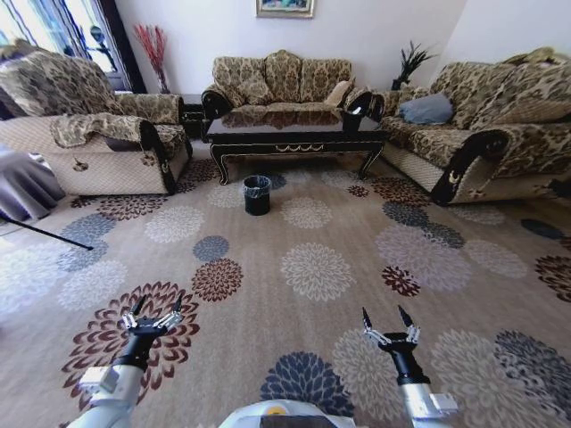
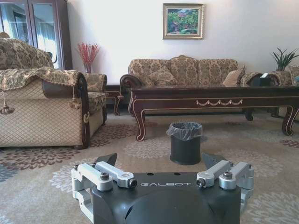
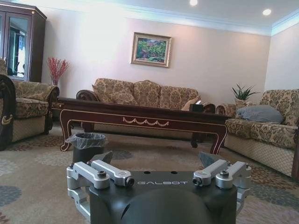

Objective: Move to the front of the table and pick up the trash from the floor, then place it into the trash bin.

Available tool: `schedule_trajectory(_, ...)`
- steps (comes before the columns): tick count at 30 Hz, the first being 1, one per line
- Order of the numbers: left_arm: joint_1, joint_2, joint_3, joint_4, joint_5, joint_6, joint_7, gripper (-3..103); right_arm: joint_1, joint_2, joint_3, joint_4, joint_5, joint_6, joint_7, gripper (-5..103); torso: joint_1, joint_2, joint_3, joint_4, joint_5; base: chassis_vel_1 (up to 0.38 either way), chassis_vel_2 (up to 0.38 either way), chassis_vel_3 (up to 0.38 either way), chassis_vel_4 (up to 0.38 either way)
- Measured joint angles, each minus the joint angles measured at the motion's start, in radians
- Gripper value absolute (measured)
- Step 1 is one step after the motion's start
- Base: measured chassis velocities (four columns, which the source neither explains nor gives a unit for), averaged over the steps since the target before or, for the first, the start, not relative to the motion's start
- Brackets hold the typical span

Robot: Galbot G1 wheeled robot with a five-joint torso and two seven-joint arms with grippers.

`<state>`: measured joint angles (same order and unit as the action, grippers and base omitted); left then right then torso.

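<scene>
trash bin (image 1: 257, 194) lined, before table (image 1: 294, 134) — left gripper (image 1: 153, 314), right gripper (image 1: 387, 322) jaws wide

Glossy dark wood on the table (image 1: 294, 134), gold trim. Bin (image 2: 185, 143) is matt black with a thin clear plastic liner. Carpet (image 1: 312, 267) looks soft, woven; sofas (image 2: 182, 71) patterned cloth.

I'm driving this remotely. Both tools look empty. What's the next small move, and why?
Probably drive forward toward the table. It and the trash bin stand far across the carpet, well beyond the left tool and right tool, which both hang open and empty near the base. No trash can be made out on the floor from here, so closing in should reveal it.
</scene>
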<state>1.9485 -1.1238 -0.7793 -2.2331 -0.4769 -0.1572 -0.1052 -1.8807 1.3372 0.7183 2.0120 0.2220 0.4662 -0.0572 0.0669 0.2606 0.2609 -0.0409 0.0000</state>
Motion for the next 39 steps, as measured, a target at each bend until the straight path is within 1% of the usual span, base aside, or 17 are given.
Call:
schedule_trajectory(9,0.0,0.0,0.0,0.0,0.0,0.0,0.0,100,0.0,0.0,0.0,0.0,0.0,0.0,0.0,100,0.012,0.04,0.027,-0.0001,0.0,0.0,0.0,0.0,0.0)
schedule_trajectory(10,0.0,0.0,0.0,0.0,0.0,0.0,0.0,100,0.0,0.0,0.0,0.0,0.0,0.0,0.0,100,0.012,0.04,0.027,-0.0001,0.0,0.0,0.0,0.0,0.0)
schedule_trajectory(14,0.0,0.0,0.0,0.0,0.0,0.0,0.0,100,0.0,0.0,0.0,0.0,0.0,0.0,0.0,100,0.017,0.06,0.044,0.0,-0.0001,0.0,0.0,0.0,0.0)
schedule_trajectory(22,0.0,0.0,0.0,0.0,0.0,0.0,0.0,100,0.0,0.0,0.0,0.0,0.0,0.0,0.0,100,0.025,0.083,0.058,0.0,0.0002,-0.041,-0.038,0.039,0.042)
schedule_trajectory(25,0.0,0.0,0.0,0.0,0.0,0.0,0.0,100,0.0,0.0,0.0,0.0,0.0,0.0,0.0,100,0.034,0.106,0.073,-0.0002,-0.0004,0.0,0.0,0.0,0.0)
schedule_trajectory(27,0.0,0.0,0.0,0.0,0.0,0.0,0.0,100,0.0,0.0,0.0,0.0,0.0,0.0,0.0,100,0.035,0.111,0.075,-0.0002,-0.0003,0.0,0.0,0.0,0.0)
schedule_trajectory(30,0.0,0.0,0.0,0.0,0.0,0.0,0.0,100,0.0,0.0,0.0,0.0,0.0,0.0,0.0,100,0.04,0.126,0.086,-0.0002,-0.0002,-0.022,-0.017,0.01,0.011)
schedule_trajectory(39,0.0,0.0,0.0,0.0,0.0,0.0,0.0,100,0.0,0.0,0.0,0.0,0.0,0.0,0.0,100,0.048,0.148,0.101,-0.0004,0.0003,-0.073,-0.067,0.069,0.072)
